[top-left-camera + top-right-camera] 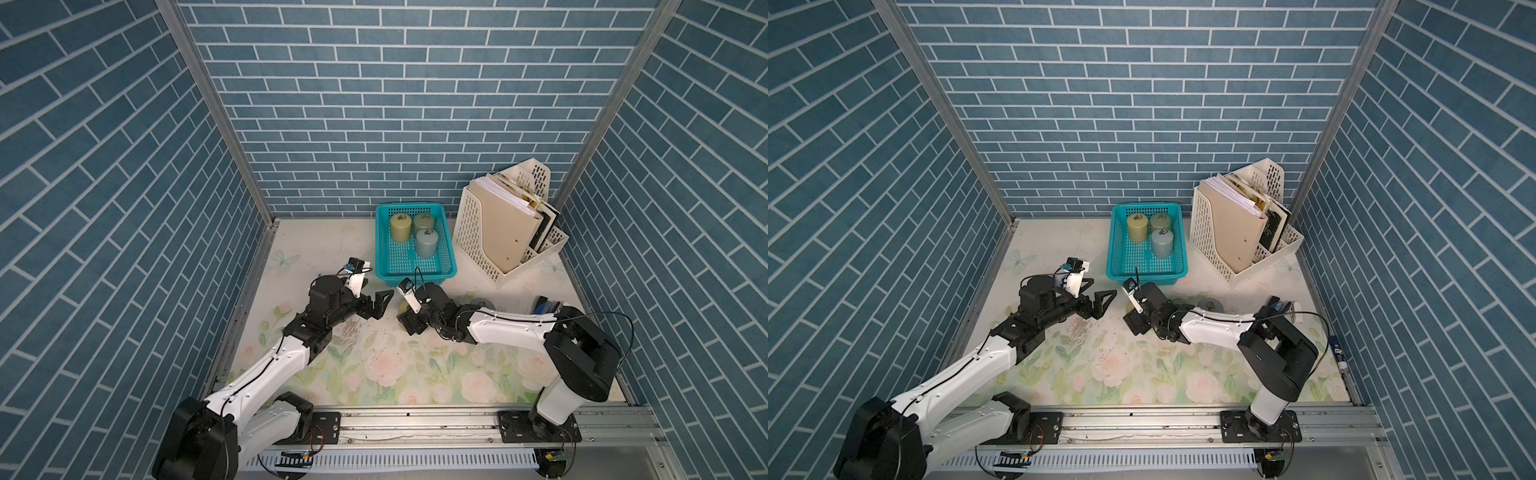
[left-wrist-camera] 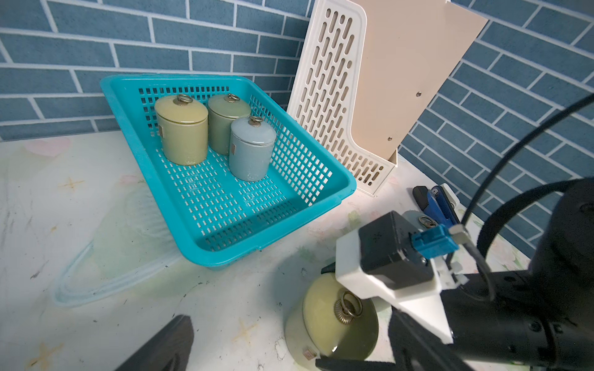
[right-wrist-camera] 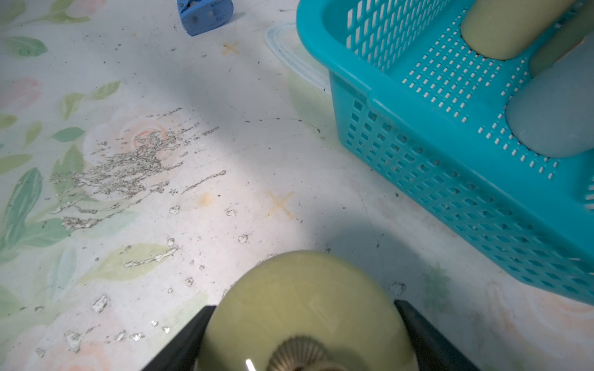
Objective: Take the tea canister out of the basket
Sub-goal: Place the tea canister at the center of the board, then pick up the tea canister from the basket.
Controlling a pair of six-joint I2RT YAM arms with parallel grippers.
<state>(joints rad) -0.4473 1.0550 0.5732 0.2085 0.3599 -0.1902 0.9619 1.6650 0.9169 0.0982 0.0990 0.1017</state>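
Left gripper (image 1: 379, 306), centre-left in a top view: jaws open, empty. Just right of it, the right gripper (image 3: 303, 310) has its jaws closed on the glossy pale yellow-green cylindrical tea canister (image 2: 321, 322). The canister apparently rests on the floral bench (image 1: 374, 374), below the shallow teal perforated plastic basket (image 1: 409, 259). Hazard: uneven jaw release may topple the canister.

teal mesh basket (image 1: 409, 259), floral table (image 1: 374, 374), blue brick-patterned walls (image 1: 374, 104).
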